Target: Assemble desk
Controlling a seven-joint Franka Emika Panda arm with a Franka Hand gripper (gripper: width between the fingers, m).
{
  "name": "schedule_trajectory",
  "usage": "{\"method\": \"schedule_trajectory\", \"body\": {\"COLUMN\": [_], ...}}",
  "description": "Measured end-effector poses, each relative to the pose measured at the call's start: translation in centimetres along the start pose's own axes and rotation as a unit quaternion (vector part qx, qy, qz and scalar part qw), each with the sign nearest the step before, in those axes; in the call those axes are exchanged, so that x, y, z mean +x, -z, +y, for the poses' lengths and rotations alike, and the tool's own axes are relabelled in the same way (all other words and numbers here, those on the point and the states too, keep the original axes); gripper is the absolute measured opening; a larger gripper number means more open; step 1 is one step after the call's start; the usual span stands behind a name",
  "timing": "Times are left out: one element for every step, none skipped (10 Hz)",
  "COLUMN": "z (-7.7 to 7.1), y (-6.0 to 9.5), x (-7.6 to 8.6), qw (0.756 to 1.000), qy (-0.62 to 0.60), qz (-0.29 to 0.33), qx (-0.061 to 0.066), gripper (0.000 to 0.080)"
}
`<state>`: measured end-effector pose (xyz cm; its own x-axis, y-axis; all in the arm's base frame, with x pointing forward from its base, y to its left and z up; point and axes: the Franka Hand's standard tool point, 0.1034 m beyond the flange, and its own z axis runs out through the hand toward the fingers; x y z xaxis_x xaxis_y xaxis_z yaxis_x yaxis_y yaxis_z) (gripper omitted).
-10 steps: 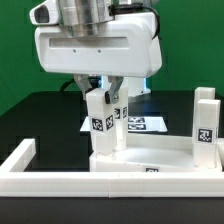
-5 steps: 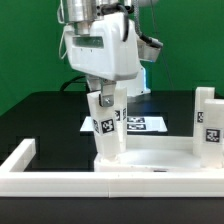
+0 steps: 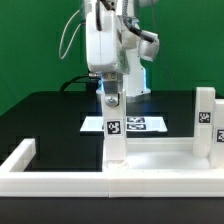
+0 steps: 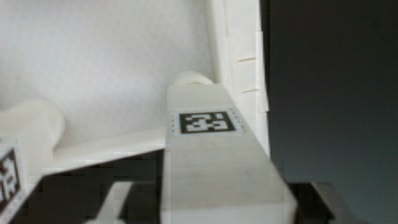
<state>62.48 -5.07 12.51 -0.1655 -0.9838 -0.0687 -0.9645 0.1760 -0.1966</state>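
White plastic everywhere on a black table (image 3: 40,115), green backdrop behind. One arm, one gripper (image 3: 112,98), coming straight down from above, seen edge-on in the exterior view. It's clamped on the top end of one leg block (image 3: 114,135): jaws partly closed, squeezing the block between the fingers, block standing upright. Lower end of that block sits in the desk top (image 3: 150,160), the wide rimmed tray lying flat on the table; whether it's fully seated I can't tell. Leg count visible: three. The held one is near the middle of the exterior view; the other two stand upright at the exterior view's right, at the tray's edge, well apart from the gripper. Each shows one black-and-white tag on its front face. One long white bar (image 3: 60,178) runs across the front of the scene with a side bar running back at the exterior view's left. One marker board (image 3: 140,124) lies flat on the table behind the held leg, two tags visible on it, more possibly hidden by the leg. Wrist view: looking down the held leg (image 4: 210,140), one tag readable on its face, dark fingers (image 4: 121,200) flanking it at the near end, white tray floor beyond, tray rim (image 4: 235,50) running away beside the dark table. A second white part with a tag corner shows at the frame edge; can't identify it.
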Motion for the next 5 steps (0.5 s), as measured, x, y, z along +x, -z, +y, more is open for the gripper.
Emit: {"method": "schedule_trajectory", "body": {"z": [-0.01,0.04,0.21,0.19,0.05], "y": [0.00,-0.09,-0.12,0.18,0.02], "x": [0.04,0.03,-0.03,-0.41,-0.53], "qw": [1.000,1.000,0.998,0.987,0.970], "qy": [0.013,0.023,0.057,0.152,0.238], "qz": [0.000,0.000,-0.001,-0.018,-0.022], "qx": [0.000,-0.001,-0.011,-0.043,-0.049], "gripper": [0.0297,0.0297,0.0472,0.0608,0.0637]}}
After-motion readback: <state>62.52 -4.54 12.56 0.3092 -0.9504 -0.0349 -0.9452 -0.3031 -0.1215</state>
